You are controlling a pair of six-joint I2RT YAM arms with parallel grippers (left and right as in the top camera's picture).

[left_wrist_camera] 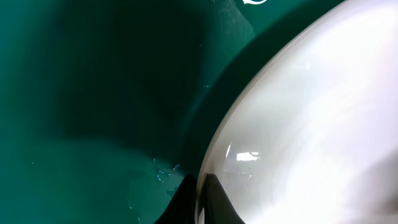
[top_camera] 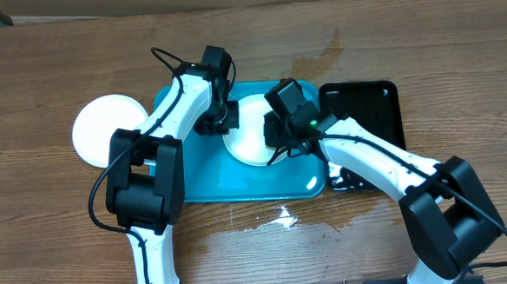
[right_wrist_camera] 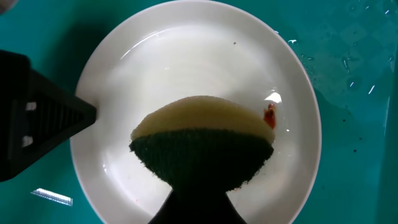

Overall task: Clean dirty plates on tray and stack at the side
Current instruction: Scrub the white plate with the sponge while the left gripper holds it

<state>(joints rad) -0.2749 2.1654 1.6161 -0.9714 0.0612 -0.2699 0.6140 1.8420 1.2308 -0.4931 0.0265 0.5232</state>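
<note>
A white plate lies on the turquoise tray. My left gripper is shut on the plate's left rim; in the left wrist view its fingers pinch the rim of the plate above the tray. My right gripper is shut on a yellow sponge with a dark green scouring side and presses it on the plate. A small red-brown smear sits beside the sponge. The right fingers are dark under the sponge. Another white plate lies on the table left of the tray.
A narrow black tray stands right of the turquoise tray, partly under my right arm. Water drops lie on the table in front of the tray, and a damp patch marks the wood behind it. The tray floor is wet.
</note>
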